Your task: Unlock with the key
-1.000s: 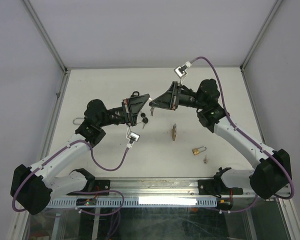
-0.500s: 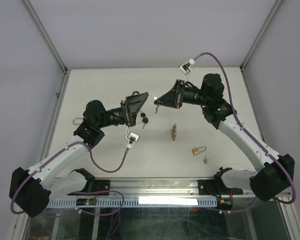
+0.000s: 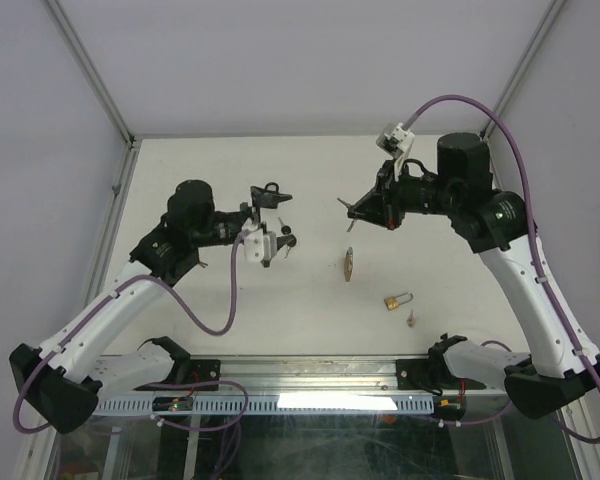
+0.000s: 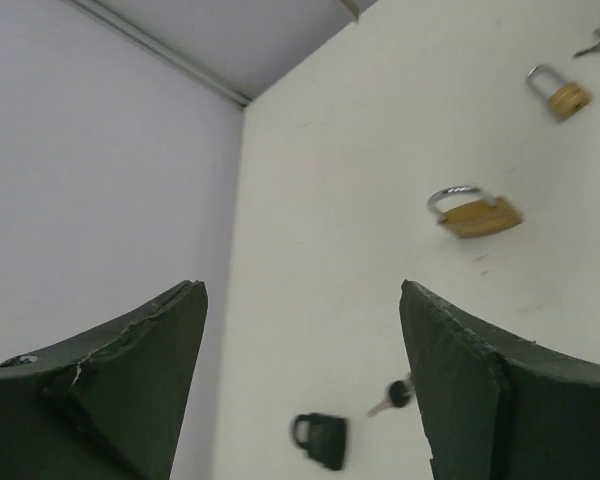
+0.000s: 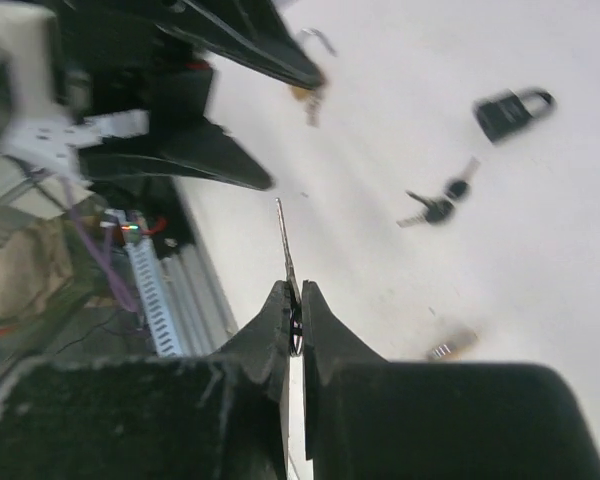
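On the bench (image 3: 310, 320), my left gripper (image 4: 300, 300) is spread wide over the left half, and my right gripper (image 5: 293, 300) hovers toward the far right corner. A brass padlock (image 3: 348, 264) lies mid-bench. The key (image 5: 283, 240) is pinched in the right gripper, blade protruding.

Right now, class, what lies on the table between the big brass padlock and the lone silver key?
The small brass padlock lies there, roughly in line with both; this shows clearest in the top view.

place: robot lab test cell | evidence: white worktop (image 3: 310, 320) boxed by plain panels (image 3: 280, 60), aluminium rails (image 3: 92, 78) | slotted cable duct (image 3: 130, 405) along near edge
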You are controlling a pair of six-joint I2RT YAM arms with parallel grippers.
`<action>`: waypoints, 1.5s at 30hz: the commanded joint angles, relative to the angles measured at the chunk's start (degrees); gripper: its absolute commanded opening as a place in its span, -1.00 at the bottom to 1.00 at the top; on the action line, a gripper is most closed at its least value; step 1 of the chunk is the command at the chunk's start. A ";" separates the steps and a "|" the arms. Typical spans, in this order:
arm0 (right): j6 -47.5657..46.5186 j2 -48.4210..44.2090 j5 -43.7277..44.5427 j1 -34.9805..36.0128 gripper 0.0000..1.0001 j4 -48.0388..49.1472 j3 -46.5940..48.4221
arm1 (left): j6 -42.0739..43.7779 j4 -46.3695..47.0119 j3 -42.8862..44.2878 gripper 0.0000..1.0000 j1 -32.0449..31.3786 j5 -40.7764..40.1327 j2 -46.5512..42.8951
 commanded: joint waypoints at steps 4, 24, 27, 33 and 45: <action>2.05 4.50 24.16 -9.84 -1.00 -17.42 -0.60 | -58.04 -7.54 15.33 0.31 -3.49 -8.95 17.33; 3.26 7.32 38.15 -15.61 -1.00 -17.18 -14.42 | -89.56 -36.86 51.05 0.98 -20.23 -41.53 62.87; 3.19 6.21 36.69 -15.67 -1.00 -16.57 -15.40 | -90.27 -36.90 52.68 0.98 -20.37 -44.20 65.65; 3.11 4.91 33.94 -15.68 -1.00 -16.03 -16.05 | -91.88 -37.28 53.24 0.68 -20.36 -44.36 67.60; 2.51 5.24 31.60 -15.65 -1.00 -15.39 -15.31 | -91.81 -38.20 54.59 -0.07 -20.45 -41.00 68.62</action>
